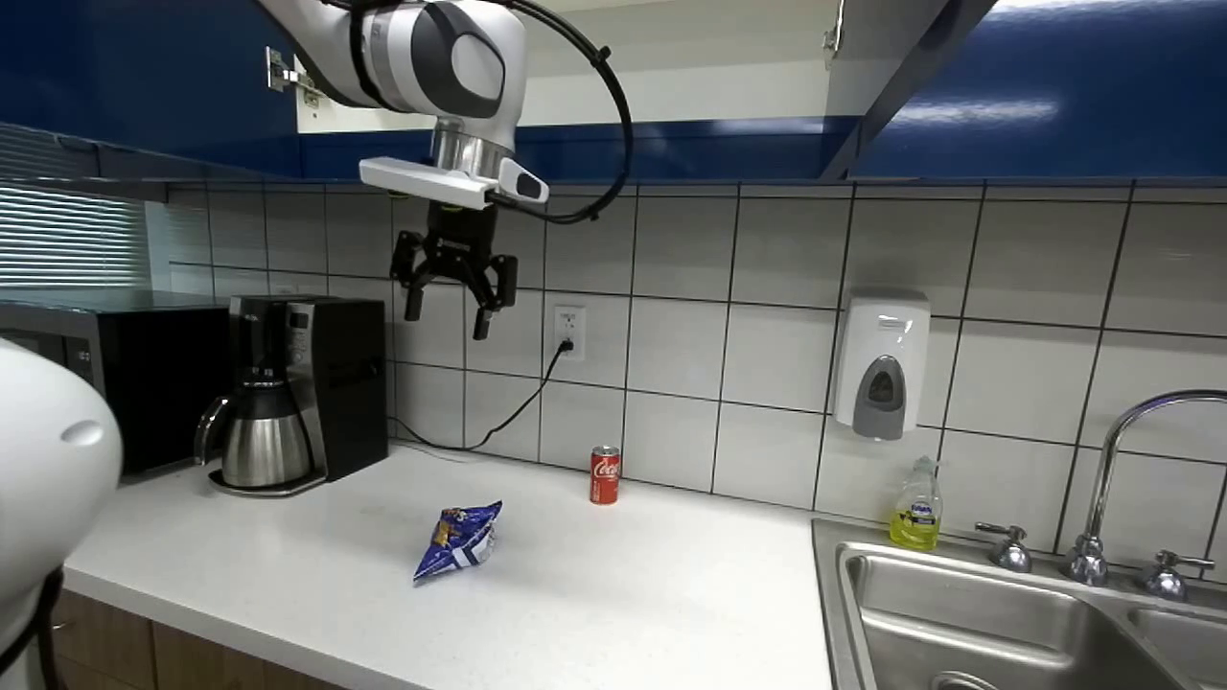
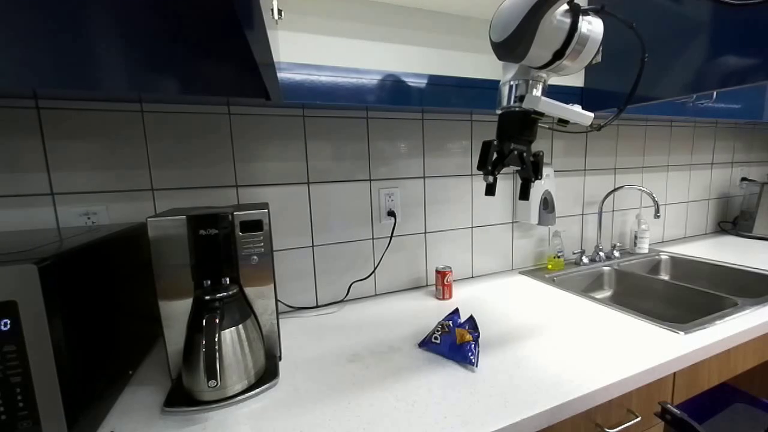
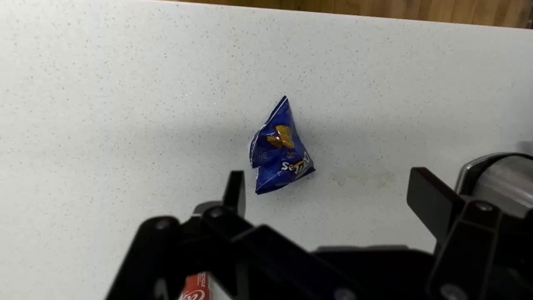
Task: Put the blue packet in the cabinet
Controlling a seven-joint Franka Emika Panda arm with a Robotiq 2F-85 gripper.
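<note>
Under your robot runs the long white counter [image 1: 623, 594]; over it the cabinet [image 1: 671, 149] stands open, its white interior [image 2: 384, 42] showing in both exterior views. Your arm [image 1: 460, 67] reaches down across that opening, and your gripper [image 2: 507, 189] hangs well above the counter, pointing downward. You have its fingers [image 3: 235, 191] spread wide, with only air between the tips. Your blue packet [image 3: 287, 152] lies crumpled on the counter, lower than the gripper and well apart from it. In both exterior views you see the smaller red can [image 2: 444, 283] upright behind the packet, apart from it.
</note>
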